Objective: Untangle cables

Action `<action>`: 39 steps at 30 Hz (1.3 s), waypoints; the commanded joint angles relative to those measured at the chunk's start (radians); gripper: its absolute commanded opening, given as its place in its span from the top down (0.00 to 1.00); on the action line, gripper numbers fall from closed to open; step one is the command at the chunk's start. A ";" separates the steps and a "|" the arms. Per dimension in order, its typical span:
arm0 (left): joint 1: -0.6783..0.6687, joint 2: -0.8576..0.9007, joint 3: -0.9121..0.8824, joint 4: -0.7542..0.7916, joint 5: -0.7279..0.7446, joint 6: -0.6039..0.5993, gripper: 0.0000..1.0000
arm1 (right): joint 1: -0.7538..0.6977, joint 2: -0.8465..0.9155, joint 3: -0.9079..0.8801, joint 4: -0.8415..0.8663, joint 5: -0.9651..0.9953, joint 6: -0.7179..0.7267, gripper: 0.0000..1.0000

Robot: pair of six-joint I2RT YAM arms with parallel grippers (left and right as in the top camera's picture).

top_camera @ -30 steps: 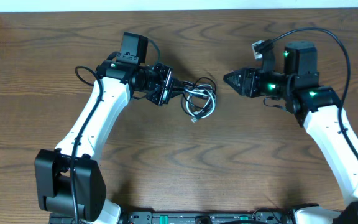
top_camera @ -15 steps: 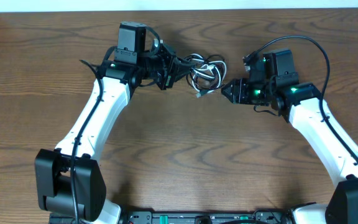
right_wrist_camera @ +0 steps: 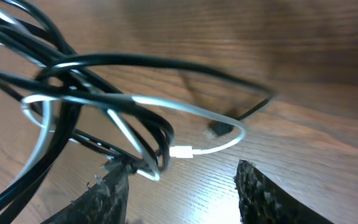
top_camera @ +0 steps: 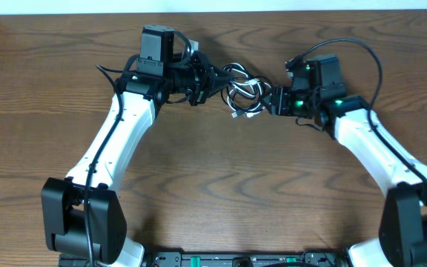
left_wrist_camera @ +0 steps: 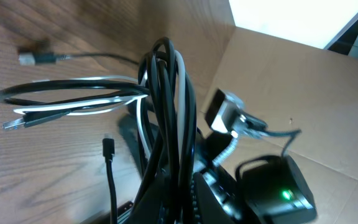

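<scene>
A tangle of thin black cords and one white cord, the cables, hangs between my two grippers near the table's far middle. My left gripper is shut on a bunch of the black and white strands and holds them lifted. My right gripper is open, its fingers at the bundle's right edge. In the right wrist view the loops and a white plug lie just ahead of the open fingers. A small black plug hangs above the wood.
The brown wooden table spreads toward me. A pale wall rises behind the table's far edge. The right arm's body shows in the left wrist view, close behind the bundle.
My left gripper lifted the cables toward the far edge and now holds still. My right gripper moved left up to the bundle's right side.
</scene>
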 commanded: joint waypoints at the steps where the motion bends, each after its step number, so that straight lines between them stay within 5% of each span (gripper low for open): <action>1: 0.003 0.002 0.007 0.006 0.031 0.020 0.93 | 0.025 0.041 0.011 0.054 -0.039 -0.004 0.48; 9: 0.007 0.002 0.007 0.095 0.085 -0.023 0.93 | 0.030 0.135 0.011 0.192 0.035 0.123 0.53; 15: 0.046 0.001 0.007 0.268 0.143 -0.106 0.92 | 0.010 0.207 0.011 0.087 0.233 0.296 0.57; 25: 0.159 -0.001 0.007 0.385 0.170 -0.133 0.92 | -0.094 0.215 0.011 -0.141 0.259 0.245 0.68; 35: 0.179 0.000 0.007 0.284 0.176 0.125 0.93 | -0.098 0.208 0.011 -0.199 0.056 0.023 0.99; 39: 0.177 0.000 0.007 0.123 0.131 0.305 0.93 | -0.083 0.176 0.011 -0.218 0.045 -0.001 0.99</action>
